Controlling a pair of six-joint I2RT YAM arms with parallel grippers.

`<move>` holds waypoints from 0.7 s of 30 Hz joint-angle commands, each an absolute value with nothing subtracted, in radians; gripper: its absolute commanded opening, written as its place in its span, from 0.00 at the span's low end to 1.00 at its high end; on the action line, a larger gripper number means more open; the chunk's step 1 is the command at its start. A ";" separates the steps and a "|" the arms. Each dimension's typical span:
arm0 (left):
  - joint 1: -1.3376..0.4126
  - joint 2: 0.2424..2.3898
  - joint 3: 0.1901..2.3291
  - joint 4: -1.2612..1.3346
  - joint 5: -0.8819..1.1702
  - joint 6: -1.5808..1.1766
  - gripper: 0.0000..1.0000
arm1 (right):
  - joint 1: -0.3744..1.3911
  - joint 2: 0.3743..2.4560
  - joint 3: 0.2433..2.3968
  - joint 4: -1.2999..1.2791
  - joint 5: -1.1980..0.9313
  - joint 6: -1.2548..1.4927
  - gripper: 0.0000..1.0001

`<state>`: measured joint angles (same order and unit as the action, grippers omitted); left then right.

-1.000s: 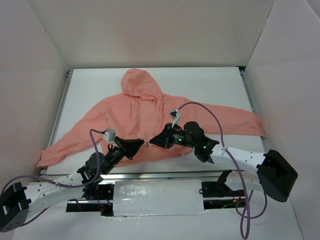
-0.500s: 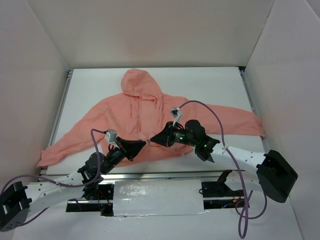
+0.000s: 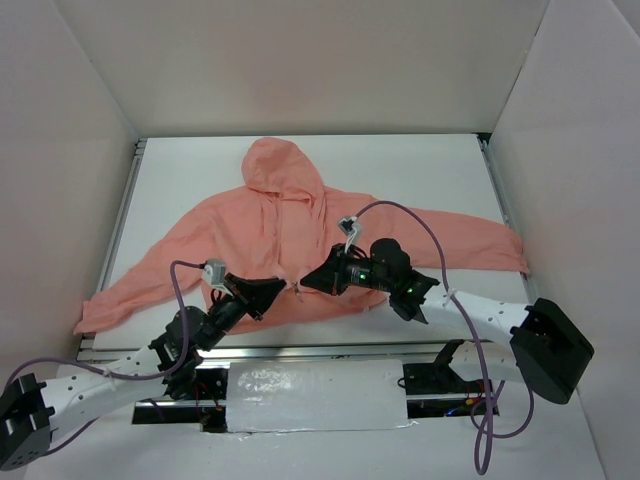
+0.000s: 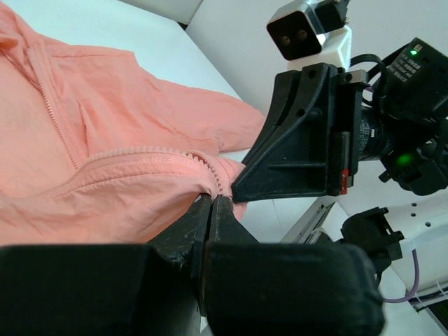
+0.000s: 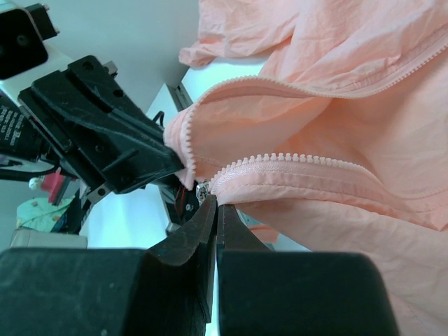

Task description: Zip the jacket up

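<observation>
The salmon-pink jacket (image 3: 250, 240) lies spread flat on the white table, hood at the far side and sleeves out to both sides. Its front zipper is open at the lower part. My left gripper (image 3: 286, 288) is shut on the left zipper edge at the bottom hem (image 4: 212, 201). My right gripper (image 3: 306, 284) is shut on the right zipper edge (image 5: 215, 204), just under the small silver slider (image 5: 204, 190). The two grippers stand tip to tip, almost touching, and hold the hem slightly lifted. Both rows of zipper teeth (image 5: 294, 158) run away from the jaws.
White walls enclose the table on three sides. A metal rail (image 3: 300, 352) runs along the near edge, with a white padded block (image 3: 315, 395) below it. Purple cables (image 3: 420, 225) loop from both wrists. The right sleeve end (image 3: 512, 250) reaches the right wall.
Both grippers stay at the hem. The left arm has shifted a little to the left and its gripper tip has drawn back slightly from the right one.
</observation>
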<state>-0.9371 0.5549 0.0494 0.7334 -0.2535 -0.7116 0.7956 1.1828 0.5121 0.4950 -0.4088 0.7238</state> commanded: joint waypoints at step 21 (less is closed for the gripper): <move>-0.934 0.563 0.055 0.781 -0.288 -0.706 0.00 | 0.790 1.227 0.514 0.577 -0.488 0.723 0.00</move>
